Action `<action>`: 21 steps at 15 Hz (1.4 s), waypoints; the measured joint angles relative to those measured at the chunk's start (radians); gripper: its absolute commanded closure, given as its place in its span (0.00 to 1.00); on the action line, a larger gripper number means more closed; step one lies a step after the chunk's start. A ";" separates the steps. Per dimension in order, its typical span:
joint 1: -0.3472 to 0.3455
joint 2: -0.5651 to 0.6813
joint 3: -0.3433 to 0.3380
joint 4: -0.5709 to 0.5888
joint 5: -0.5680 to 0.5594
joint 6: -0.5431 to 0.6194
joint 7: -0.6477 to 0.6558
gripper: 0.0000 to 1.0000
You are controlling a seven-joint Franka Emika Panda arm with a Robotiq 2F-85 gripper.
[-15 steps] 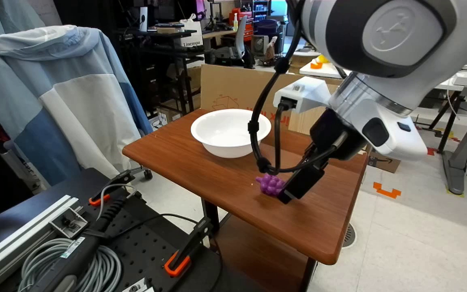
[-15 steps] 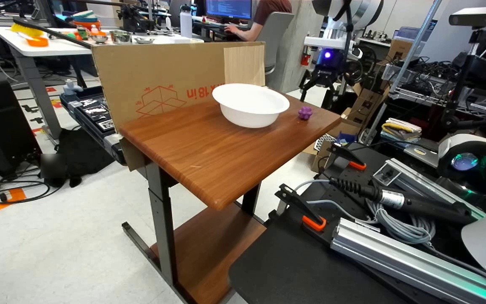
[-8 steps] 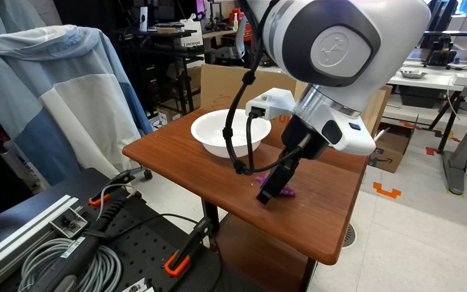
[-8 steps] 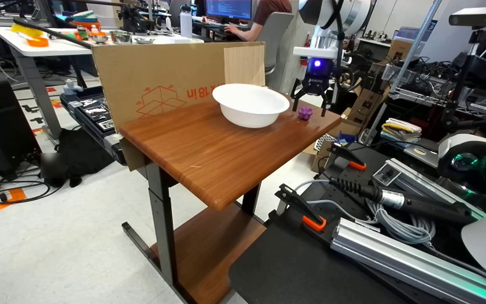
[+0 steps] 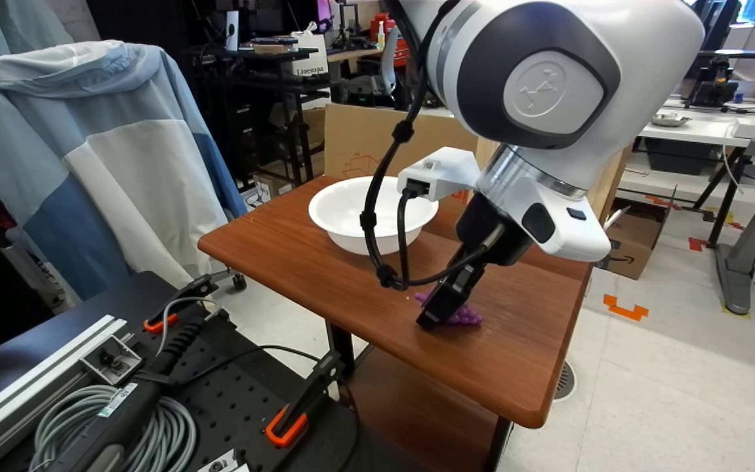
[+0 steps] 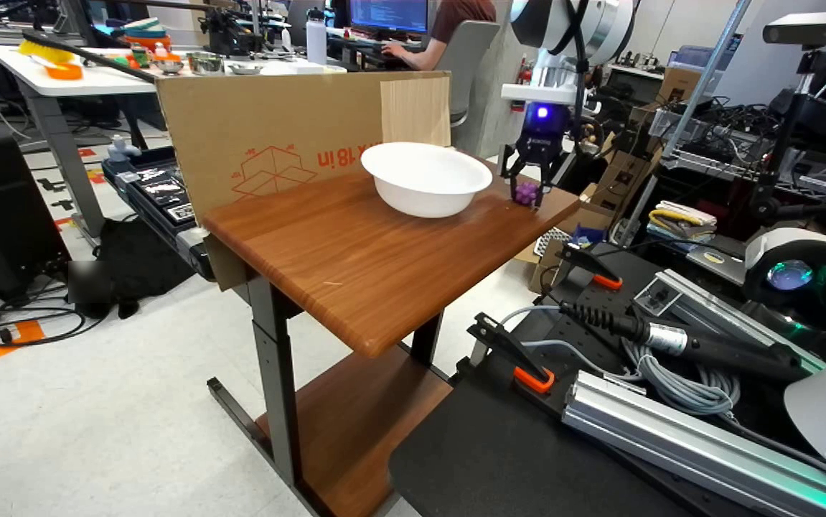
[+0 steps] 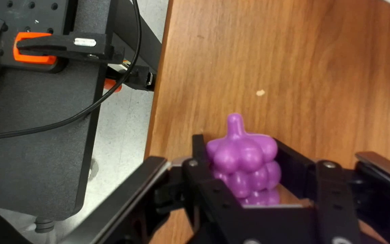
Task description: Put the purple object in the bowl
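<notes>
The brown desk runs one long edge beside the black bench. Along the opposite edge stands a cardboard sheet with red print on it. On the desk the white bowl sits upright, closer to the cardboard edge than to the bench edge. In an exterior view my end effector reaches down low near the desk's right-hand corner, apart from the bowl. I pinch the grapes in it: in the wrist view my fingers press them from both sides. The grapes, purple and bumpy, are down on the desk near its bench edge, outside the bowl. A pale fleck lies near them on the desk.
</notes>
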 measured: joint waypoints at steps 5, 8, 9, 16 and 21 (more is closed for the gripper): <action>-0.006 -0.012 0.004 -0.018 0.007 0.033 -0.047 0.77; 0.003 -0.081 0.026 -0.087 0.016 0.117 -0.105 0.77; 0.011 -0.120 0.038 -0.125 0.017 0.150 -0.131 0.77; 0.064 -0.380 0.149 -0.346 0.107 0.290 -0.293 0.77; 0.066 -0.412 0.211 -0.297 0.362 0.218 -0.534 0.77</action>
